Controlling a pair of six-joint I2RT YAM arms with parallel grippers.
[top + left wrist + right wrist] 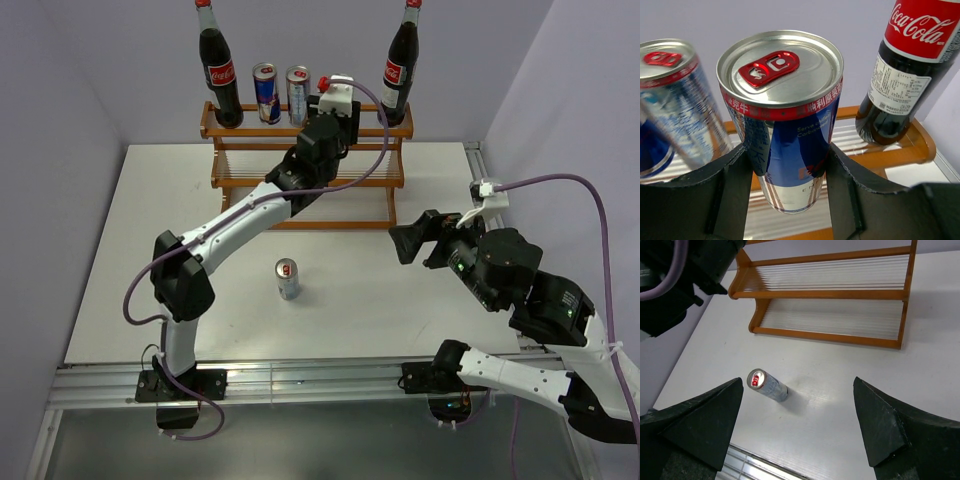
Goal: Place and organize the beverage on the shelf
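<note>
The shelf [240, 181] stands at the far edge of the surface [400, 310]; at the left end of its top tier the left cola bottle [220, 75] stands upright; just right of it the first can [266, 93] and the second can [298, 95] stand side by side; next along the tier is the left claw [787, 150], drawn in narrow on the held can [782, 100], one finger against each side, the red tab facing up; whether this can's base rests on the rods cannot be told; at the right end of the tier the right cola bottle [399, 65] stands upright, near the held can but apart from it.

In front of the shelf, around the middle of the surface, the lone can [287, 279] stands upright, well apart from both claws; toward the right edge the right claw [797, 385] hangs above the surface, spread wide and holding nothing.
</note>
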